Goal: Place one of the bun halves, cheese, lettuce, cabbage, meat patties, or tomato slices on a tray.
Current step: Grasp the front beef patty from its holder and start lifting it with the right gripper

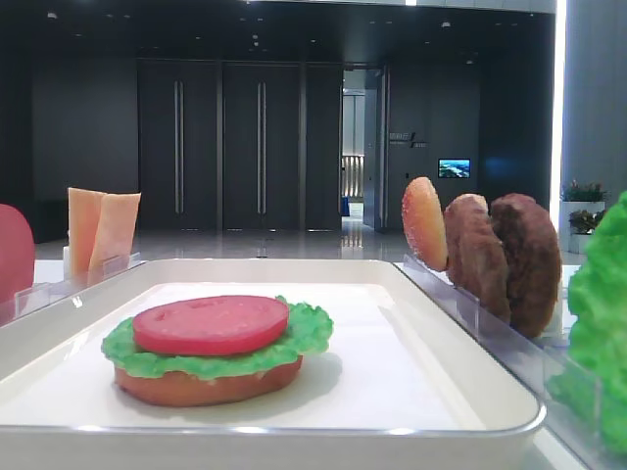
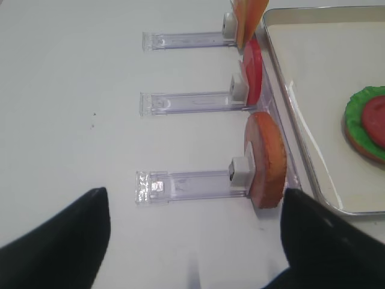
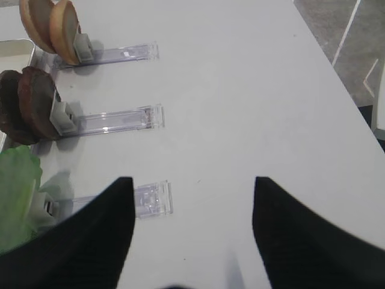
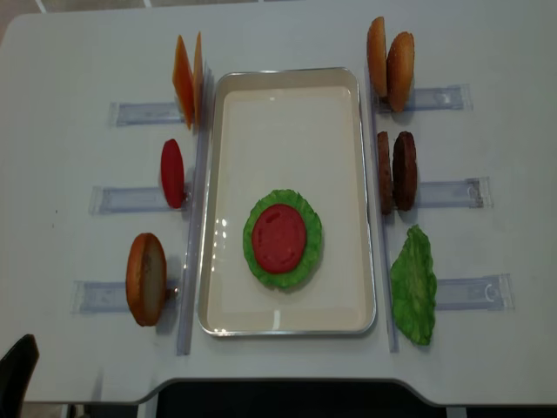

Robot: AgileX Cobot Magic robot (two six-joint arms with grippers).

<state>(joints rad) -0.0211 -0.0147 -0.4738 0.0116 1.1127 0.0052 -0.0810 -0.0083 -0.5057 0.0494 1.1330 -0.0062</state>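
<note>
The white tray (image 4: 287, 104) holds a stack of a bun half (image 1: 206, 385), lettuce (image 1: 299, 336) and a tomato slice (image 4: 279, 237). Left of the tray, clear racks hold cheese (image 4: 187, 80), a tomato slice (image 4: 172, 172) and a bun half (image 2: 267, 159). Right of it stand two bun halves (image 4: 390, 63), two meat patties (image 4: 396, 171) and a lettuce leaf (image 4: 413, 286). My left gripper (image 2: 195, 241) is open over bare table, just short of the near bun rack. My right gripper (image 3: 192, 229) is open and empty beside the lettuce rack (image 3: 150, 198).
Clear plastic racks (image 4: 444, 193) stick out from both long sides of the tray. The table's front edge (image 4: 287, 383) runs just below the tray. A dark gripper tip (image 4: 17, 366) shows at the near left corner.
</note>
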